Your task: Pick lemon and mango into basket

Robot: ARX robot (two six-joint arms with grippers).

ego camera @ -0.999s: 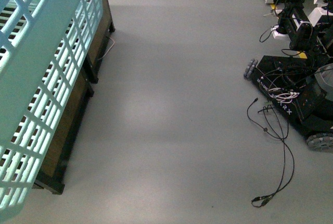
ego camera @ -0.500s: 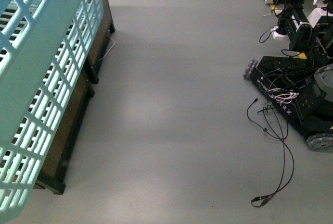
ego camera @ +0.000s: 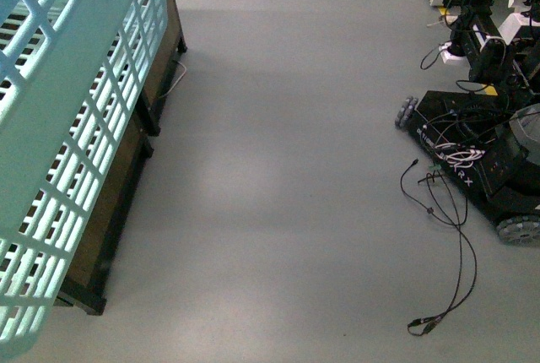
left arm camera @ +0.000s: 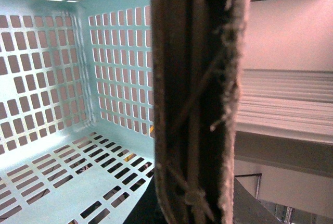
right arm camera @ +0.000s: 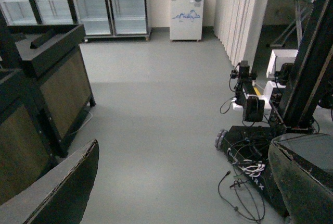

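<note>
Light teal plastic basket (ego camera: 76, 127) with slotted mesh sides: in the front view its wall fills the left edge, close to the camera and tilted, overlapping the dark wood-panelled cabinets (ego camera: 114, 211) that stand on the plain grey floor (ego camera: 287, 169). The left wrist view looks into the basket's slotted floor and two walls from beside its brown ribbed handle (left arm camera: 197, 104), which runs upright across the frame with a pale fibrous tie (left arm camera: 229, 78) along one edge. The left arm's fingers cannot be made out, so their state cannot be told. The right gripper (right arm camera: 182, 153) hangs above the floor, its dark fingers (right arm camera: 62, 193) spread wide and holding nothing. Well apart to the right stands a black wheeled robot base (ego camera: 481, 169) with loose black cables (ego camera: 460, 245) trailing on the floor. Glass-door refrigerators (right arm camera: 88, 0) and a small white chest freezer (right arm camera: 186, 13) line the far wall.
</note>
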